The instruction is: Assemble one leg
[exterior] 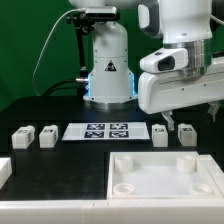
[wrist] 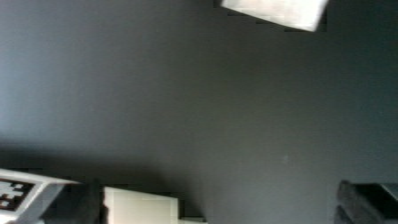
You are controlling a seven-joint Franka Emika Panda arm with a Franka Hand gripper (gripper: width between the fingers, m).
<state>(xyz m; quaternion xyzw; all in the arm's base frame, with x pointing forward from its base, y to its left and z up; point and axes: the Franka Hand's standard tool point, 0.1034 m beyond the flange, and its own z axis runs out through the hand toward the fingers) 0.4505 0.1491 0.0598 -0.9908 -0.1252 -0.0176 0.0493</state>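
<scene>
Four small white legs lie in a row on the dark table: two at the exterior view's left (exterior: 20, 136) (exterior: 46, 135) and two at its right (exterior: 160, 133) (exterior: 186, 132). My gripper (exterior: 190, 113) hangs just above the two right legs, open and empty. In the wrist view the gripper (wrist: 222, 205) has its dark fingers (wrist: 370, 200) wide apart. A white leg block (wrist: 143, 207) lies between them, close to one finger. Another leg with a black-and-white tag (wrist: 22, 190) shows at the frame's edge.
The marker board (exterior: 103, 130) lies between the two pairs of legs. The large white tray-like piece (exterior: 165, 175) sits in front of the right legs; another white piece's corner shows in the wrist view (wrist: 281, 10). Another white piece (exterior: 3, 170) is at the left edge. The robot base (exterior: 108, 75) stands behind.
</scene>
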